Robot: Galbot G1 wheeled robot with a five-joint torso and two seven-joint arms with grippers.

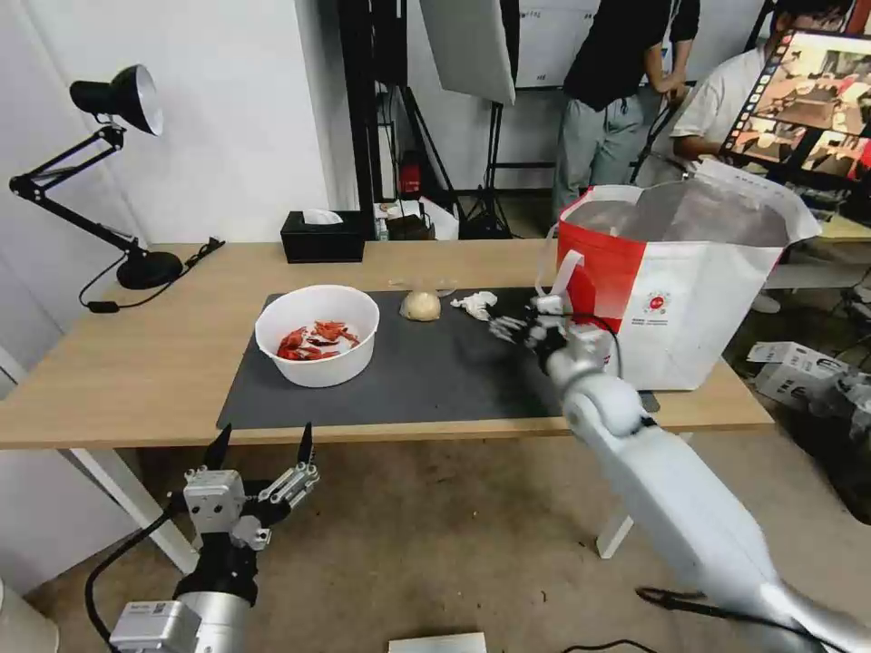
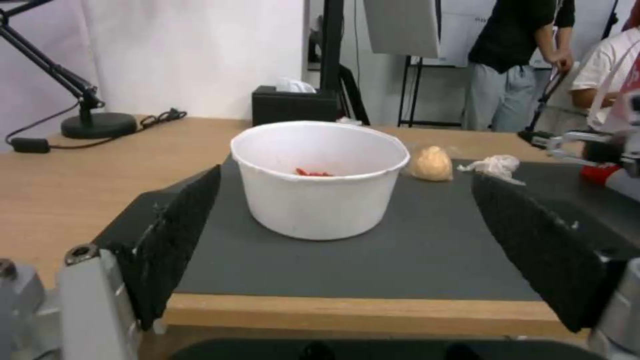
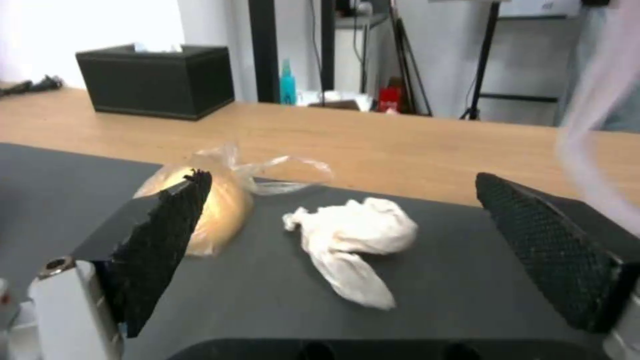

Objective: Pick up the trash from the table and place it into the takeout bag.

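Observation:
On the table (image 1: 127, 363), a dark grey mat (image 1: 435, 381) carries the trash. A white bowl (image 1: 318, 334) with red crayfish shells stands at the mat's left. Behind it to the right lie a plastic-wrapped beige bun (image 1: 420, 306) and a crumpled white tissue (image 1: 476, 304). The takeout bag (image 1: 689, 290), white with red panels, stands open at the table's right end. My right gripper (image 1: 508, 325) hovers open just short of the tissue (image 3: 353, 235), with the bun (image 3: 220, 205) beside one finger. My left gripper (image 1: 264, 435) waits open in front of the table's front edge, facing the bowl (image 2: 320, 180).
A black tissue box (image 1: 322, 236) sits at the table's back edge, and a black desk lamp (image 1: 136, 263) stands at the back left with its cord. People and a monitor are behind the bag. Boxes lie on the floor at the right.

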